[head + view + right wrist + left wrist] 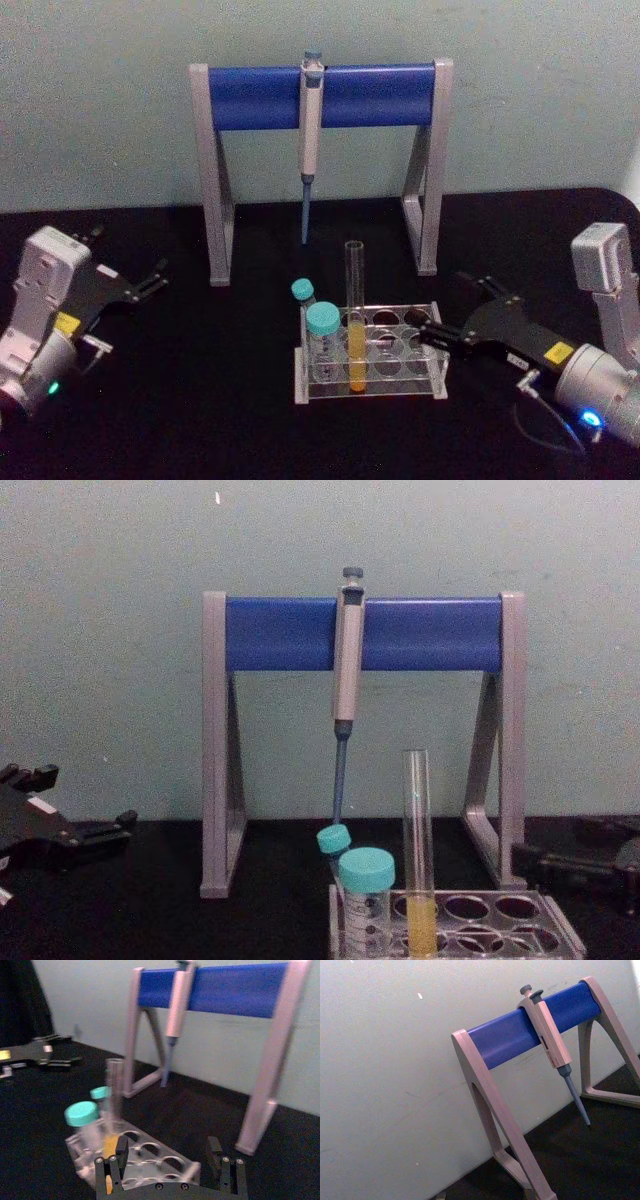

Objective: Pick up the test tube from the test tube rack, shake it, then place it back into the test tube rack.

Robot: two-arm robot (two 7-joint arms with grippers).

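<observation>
Test tube [356,330] upright in the rack [372,392], both claws spread and holding nothing.
The tube stands in the rack's front row, yellow-orange liquid in its lower part, with two teal-capped tubes [322,335] just to its left. The right gripper [167,1147] sits low at the rack's right end with its fingers wide apart, pointing along the row of holes towards the tube. The left gripper [152,280] rests well to the left of the rack, fingers parted. Behind the rack, a pipette [311,130] hangs from a grey-and-blue stand [255,97].
</observation>
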